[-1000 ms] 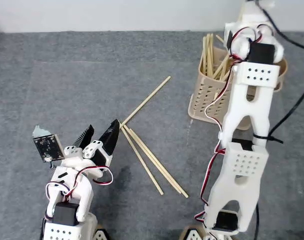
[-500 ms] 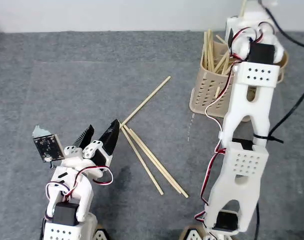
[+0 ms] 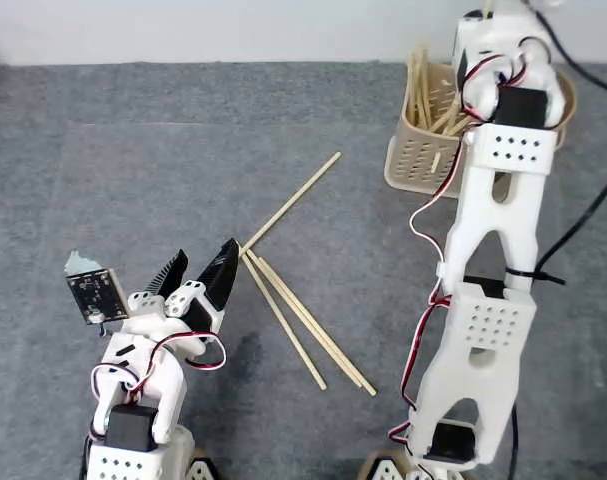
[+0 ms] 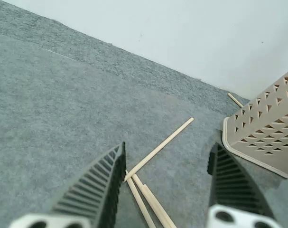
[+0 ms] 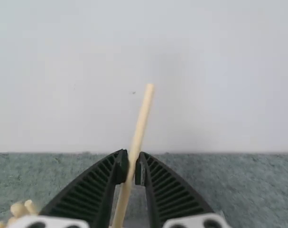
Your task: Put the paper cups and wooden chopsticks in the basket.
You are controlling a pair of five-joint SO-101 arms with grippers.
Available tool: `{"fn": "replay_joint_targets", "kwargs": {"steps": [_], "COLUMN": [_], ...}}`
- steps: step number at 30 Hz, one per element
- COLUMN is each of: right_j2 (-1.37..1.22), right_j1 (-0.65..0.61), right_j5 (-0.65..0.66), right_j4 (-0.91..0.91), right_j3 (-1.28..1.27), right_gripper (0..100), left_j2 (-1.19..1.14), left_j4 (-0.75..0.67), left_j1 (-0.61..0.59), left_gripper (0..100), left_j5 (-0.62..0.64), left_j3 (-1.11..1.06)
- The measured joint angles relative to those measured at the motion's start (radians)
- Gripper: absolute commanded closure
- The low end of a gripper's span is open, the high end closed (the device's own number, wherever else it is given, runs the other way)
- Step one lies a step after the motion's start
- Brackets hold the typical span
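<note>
Four wooden chopsticks lie loose on the grey mat: one slanted (image 3: 288, 205) and three (image 3: 308, 320) running toward the front. My left gripper (image 3: 205, 255) stands open just beside their near ends; in the left wrist view, the chopsticks (image 4: 158, 149) lie between its open fingers (image 4: 108, 185). The beige perforated basket (image 3: 418, 160) stands at the back right with several chopsticks upright in it, and its wall (image 4: 267, 137) shows in the left wrist view. My right gripper (image 5: 131, 154) is shut on one chopstick (image 5: 139, 123) that points upward, above the basket's far side.
The right arm (image 3: 493, 250) stretches from the front edge to the basket and covers its right side. A tan curved rim (image 3: 566, 105) peeks out beside the arm. A white wall bounds the mat at the back. Open mat lies at the left and centre.
The basket has shifted toward the back wall, and the right arm's wrist has moved back with it. The left arm and the loose chopsticks have stayed still.
</note>
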State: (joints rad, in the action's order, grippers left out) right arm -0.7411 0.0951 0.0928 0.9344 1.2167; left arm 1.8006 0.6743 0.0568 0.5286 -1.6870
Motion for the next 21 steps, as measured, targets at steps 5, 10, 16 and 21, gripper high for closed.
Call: {"fn": "replay_joint_targets", "kwargs": {"steps": [5, 10, 16, 21], "right_j2": [-0.028, -0.029, -0.029, -0.029], "right_j1": [0.0, 0.0, 0.0, 0.0], "right_j5": [-0.003, -0.003, -0.003, -0.003], "right_j4": [-0.017, -0.017, -0.029, -0.029], "right_j3": [0.002, 0.002, 0.002, 0.002], "right_gripper": [89.1, 85.1, 82.8, 77.9], "left_j2": [0.0, 0.0, 0.0, 0.0], "left_j4": [0.0, 0.0, 0.0, 0.0], "left_j1": [0.0, 0.0, 0.0, 0.017], "left_gripper": [73, 73, 73, 73], "left_j5": [0.0, 0.0, 0.0, -0.005], "left_j3": [0.0, 0.0, 0.0, 0.0]}}
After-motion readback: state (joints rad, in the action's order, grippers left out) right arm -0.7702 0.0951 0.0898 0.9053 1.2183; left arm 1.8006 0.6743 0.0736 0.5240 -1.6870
